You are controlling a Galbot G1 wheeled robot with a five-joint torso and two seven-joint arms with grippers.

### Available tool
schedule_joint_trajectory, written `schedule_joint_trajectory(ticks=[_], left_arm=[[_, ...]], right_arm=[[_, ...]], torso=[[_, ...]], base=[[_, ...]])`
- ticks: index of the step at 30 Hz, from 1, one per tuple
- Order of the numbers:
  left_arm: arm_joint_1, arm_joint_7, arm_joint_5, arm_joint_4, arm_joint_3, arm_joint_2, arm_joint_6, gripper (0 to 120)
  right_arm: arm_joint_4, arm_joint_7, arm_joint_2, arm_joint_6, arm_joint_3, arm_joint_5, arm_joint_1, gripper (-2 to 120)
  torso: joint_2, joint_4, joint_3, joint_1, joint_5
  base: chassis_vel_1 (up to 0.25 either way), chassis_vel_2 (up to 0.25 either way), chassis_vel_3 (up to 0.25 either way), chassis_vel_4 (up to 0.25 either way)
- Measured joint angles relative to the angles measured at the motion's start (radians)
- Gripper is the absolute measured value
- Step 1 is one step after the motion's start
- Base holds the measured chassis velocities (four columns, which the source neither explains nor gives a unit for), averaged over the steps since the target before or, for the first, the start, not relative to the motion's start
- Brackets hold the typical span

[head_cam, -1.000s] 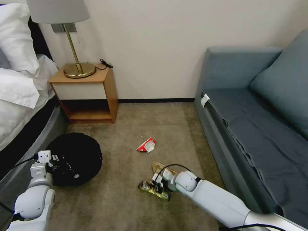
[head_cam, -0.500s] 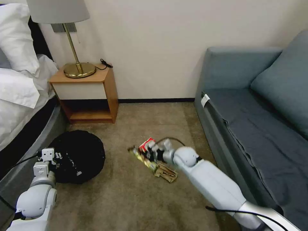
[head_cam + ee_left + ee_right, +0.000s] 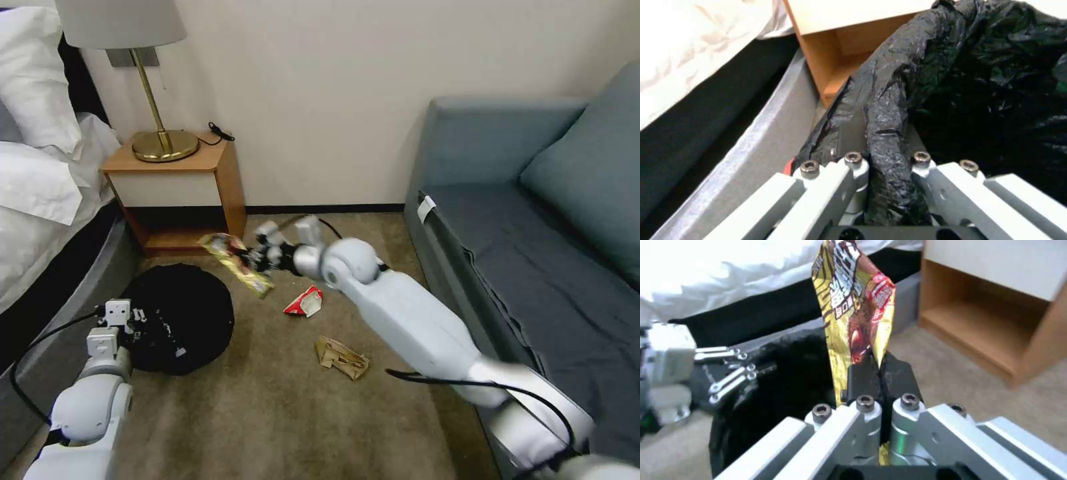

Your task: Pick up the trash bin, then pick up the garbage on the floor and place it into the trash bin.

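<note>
Holding snack wrapper (image 3: 853,303), right gripper (image 3: 878,373), above trash bin (image 3: 180,320)

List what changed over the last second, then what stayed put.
The right gripper, shut on the gold snack wrapper, lifted it off the carpet and swung it left to the far rim of the trash bin. The left gripper kept its clamp on the bin's black bag and shifted the bin slightly right. The red-and-white wrapper and tan paper stayed on the floor.
</note>
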Motion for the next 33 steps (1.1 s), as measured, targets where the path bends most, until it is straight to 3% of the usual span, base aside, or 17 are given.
schedule_joint_trajectory(ticks=[7,15,23,33], left_arm=[[0.007,-0.023,0.001,-0.024,0.004,0.008,0.019,4],[0.015,-0.031,-0.014,-0.029,-0.009,0.012,0.020,4],[0.018,-0.031,-0.021,-0.038,-0.001,-0.011,0.018,4],[0.030,-0.031,-0.024,-0.043,-0.010,-0.018,0.013,4]], right_arm=[[-0.129,-0.006,0.094,0.054,-0.040,-0.090,0.001,0],[-0.138,-0.009,0.110,0.081,-0.063,-0.110,-0.049,0],[-0.166,-0.004,0.118,0.108,-0.103,-0.123,-0.068,0],[-0.183,0.002,0.119,0.123,-0.116,-0.139,-0.084,35]], torso=[[0.000,0.0002,0.000,0.000,0.0001],[0.000,0.0001,0.000,0.000,0.0001],[0.000,0.0000,0.000,0.000,0.0003],[0.000,0.0000,0.000,0.000,0.0003]], base=[[0.000,0.000,0.000,0.000],[0.000,0.000,0.000,0.000],[0.000,0.000,0.000,0.000],[0.000,0.000,0.000,0.000]])
